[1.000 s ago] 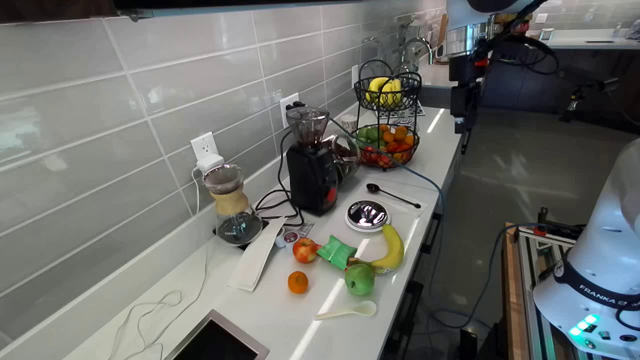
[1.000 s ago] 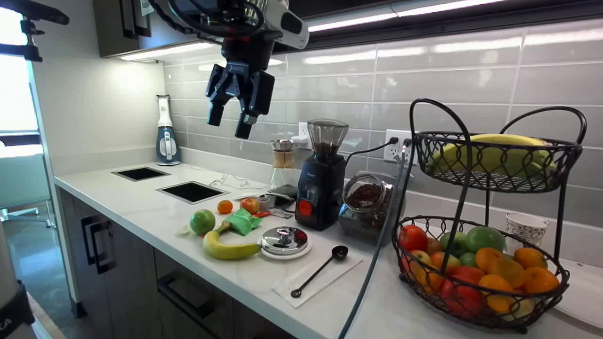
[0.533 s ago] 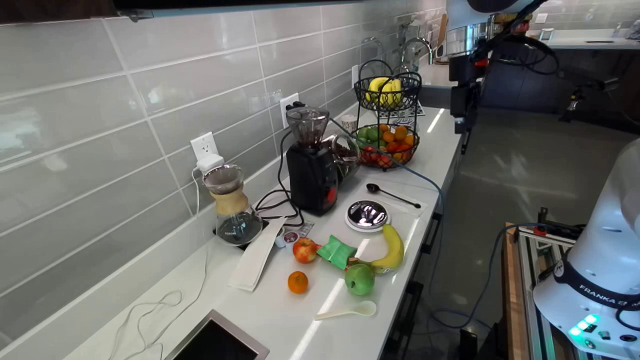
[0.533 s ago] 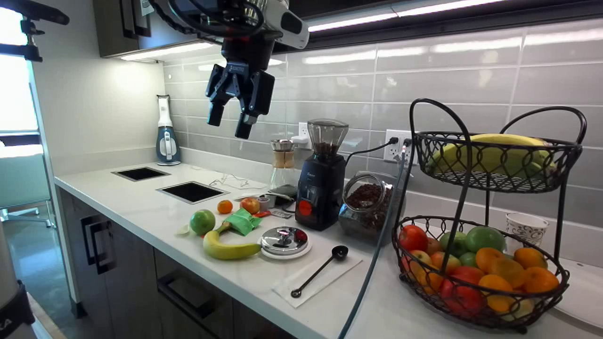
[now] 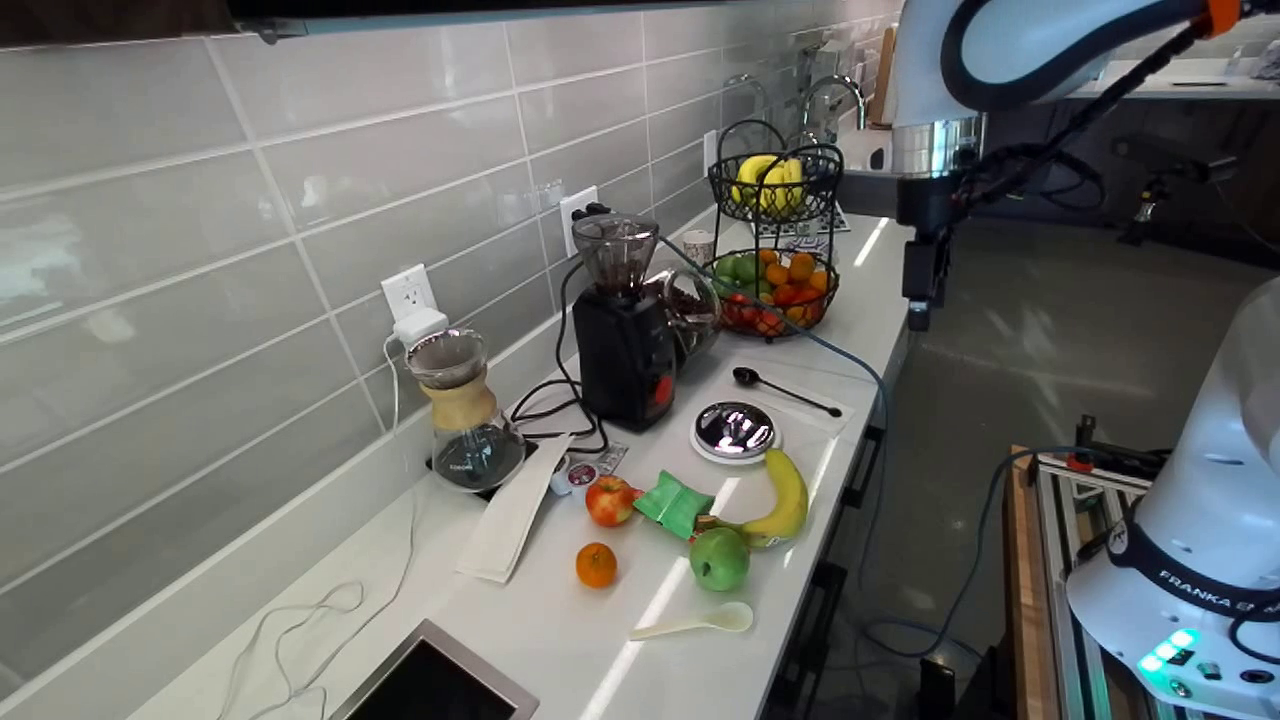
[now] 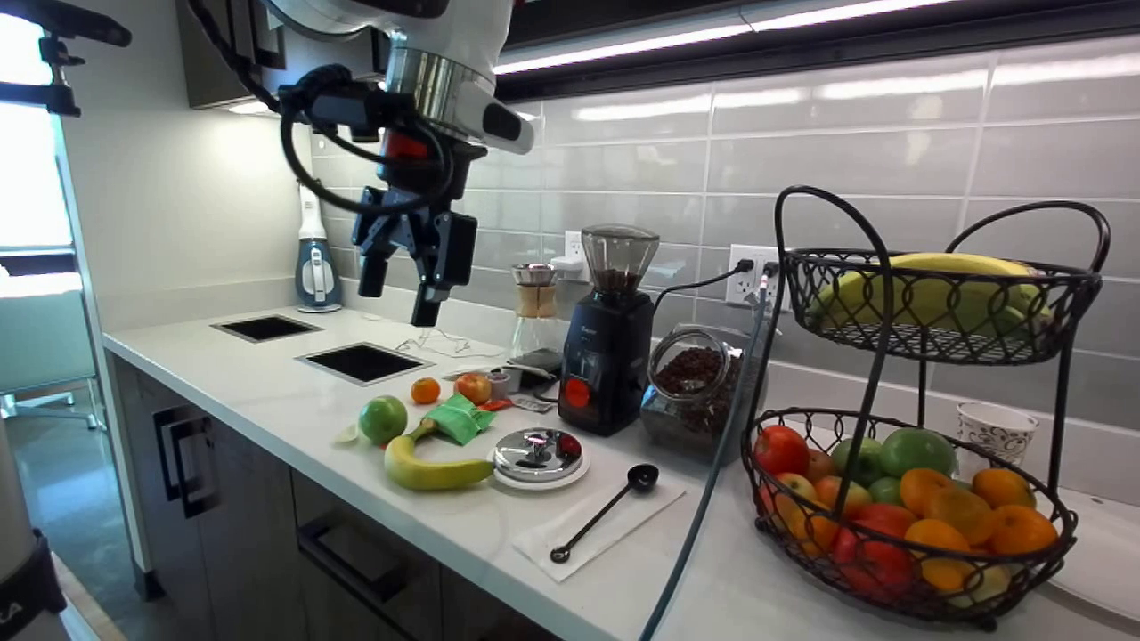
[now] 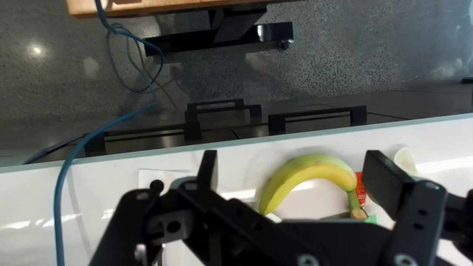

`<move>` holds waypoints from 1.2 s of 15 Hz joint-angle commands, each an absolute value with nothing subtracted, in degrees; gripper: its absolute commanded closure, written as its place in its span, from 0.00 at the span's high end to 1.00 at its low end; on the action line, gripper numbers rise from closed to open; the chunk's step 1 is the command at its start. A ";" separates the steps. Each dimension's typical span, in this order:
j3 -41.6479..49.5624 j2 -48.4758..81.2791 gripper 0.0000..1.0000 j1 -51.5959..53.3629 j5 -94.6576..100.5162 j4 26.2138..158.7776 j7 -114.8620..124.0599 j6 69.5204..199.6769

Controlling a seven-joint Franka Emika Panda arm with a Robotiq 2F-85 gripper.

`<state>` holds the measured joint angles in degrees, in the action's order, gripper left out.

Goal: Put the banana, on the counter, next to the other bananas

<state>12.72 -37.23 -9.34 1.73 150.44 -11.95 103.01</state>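
The claw [image 6: 398, 298] hangs in the air, its fingers apart and nothing between them. Lower down, the banana [image 6: 432, 473] lies on the counter [image 6: 249, 378], its tip touching or just beside the silver disc [image 6: 534, 454], its stem by the green packet [image 6: 460, 418]. This looks like the approach, the grasp not yet made. The next move calls for coming down astride the banana's curved middle, ideally without nudging the disc. Farther along, the bunch [image 6: 935, 264] sits in the upper basket [image 6: 1082, 283], presumably the banana's goal.
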 commanded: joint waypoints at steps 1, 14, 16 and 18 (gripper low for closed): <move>15.65 -43.15 1.00 -8.39 -3.95 157.71 -16.15 107.86; 9.24 -45.04 1.00 -1.52 -6.75 156.95 -16.69 109.25; 9.59 -45.01 1.00 -1.70 -6.76 156.94 -16.73 109.24; 9.70 -44.99 1.00 -1.74 -6.77 156.94 -16.74 109.24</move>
<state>9.51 -44.98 -1.95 -6.92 157.03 -16.89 109.34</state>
